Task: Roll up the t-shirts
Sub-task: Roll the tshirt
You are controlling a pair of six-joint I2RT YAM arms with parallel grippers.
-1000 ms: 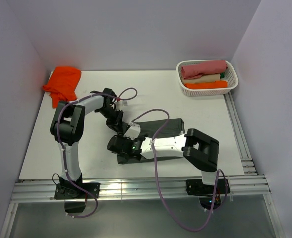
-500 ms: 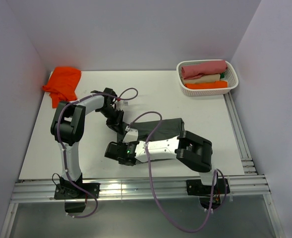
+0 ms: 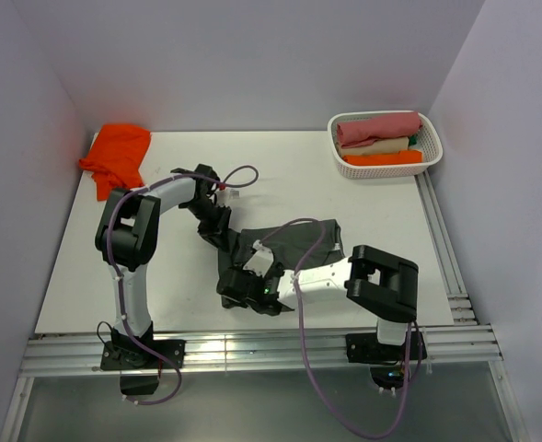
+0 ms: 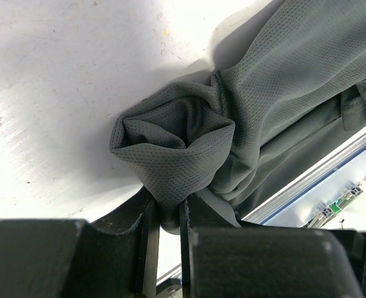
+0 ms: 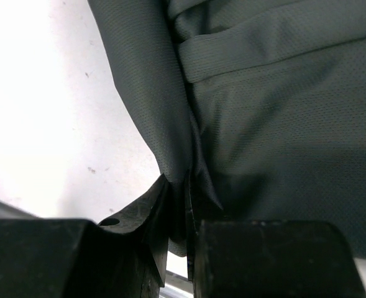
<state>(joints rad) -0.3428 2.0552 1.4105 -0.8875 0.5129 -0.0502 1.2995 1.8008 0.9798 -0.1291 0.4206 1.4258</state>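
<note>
The charcoal t-shirt (image 3: 298,241), a fine dimpled knit, lies in soft folds at the middle of the smooth white desk (image 3: 160,184). The left tool (image 4: 167,214) is pinched narrow on a bunched, cone-like tuck of it. The right tool (image 5: 181,211) nips a thin edge fold. The orange t-shirt (image 3: 119,155) sits heaped at the far left corner.

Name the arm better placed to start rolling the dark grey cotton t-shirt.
Right, probably. The right gripper pinches the near edge of the dark grey cotton t-shirt, with flat cloth lying ahead of it; the left gripper holds only a bunched corner.
</note>
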